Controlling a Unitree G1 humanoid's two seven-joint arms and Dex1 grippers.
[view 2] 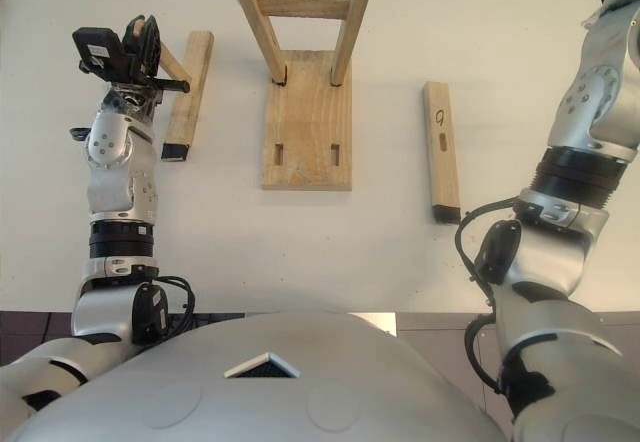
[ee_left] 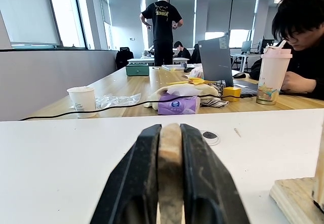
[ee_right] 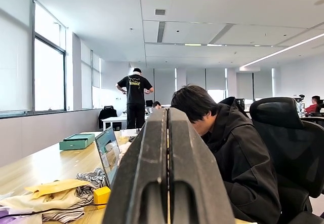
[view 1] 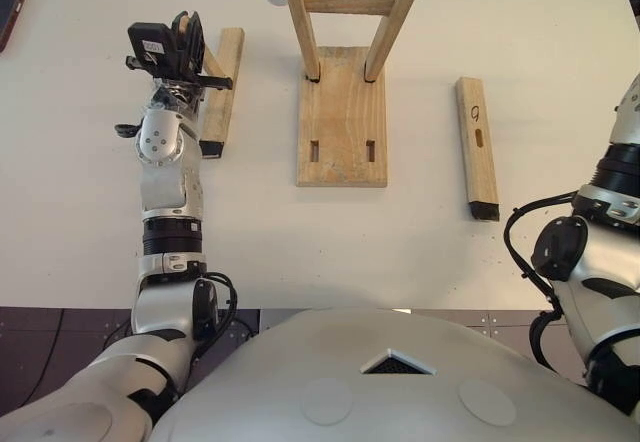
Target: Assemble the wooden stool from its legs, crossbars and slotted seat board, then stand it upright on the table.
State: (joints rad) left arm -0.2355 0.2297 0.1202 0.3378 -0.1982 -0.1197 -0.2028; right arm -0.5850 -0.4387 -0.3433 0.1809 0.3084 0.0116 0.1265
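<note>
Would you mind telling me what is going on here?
The robot is partway through building a stool. The seat board lies flat on the table, with two legs joined by a crossbar standing in its far slots; the near slots are empty. The left hand is shut on a thin wooden piece beside a loose leg. A second loose leg lies on the right. The right hand is shut on nothing, away from the parts.

Seat board (view 1: 341, 112) flat on table (view 1: 90, 182), centre; leg frame (view 1: 348, 2) stands in its far slots. Loose leg (view 1: 477, 147) right of board; second leg (view 1: 225, 77) left, crossbar (ee_left: 169, 183) in left gripper (view 1: 187, 32) just beside it.
</note>
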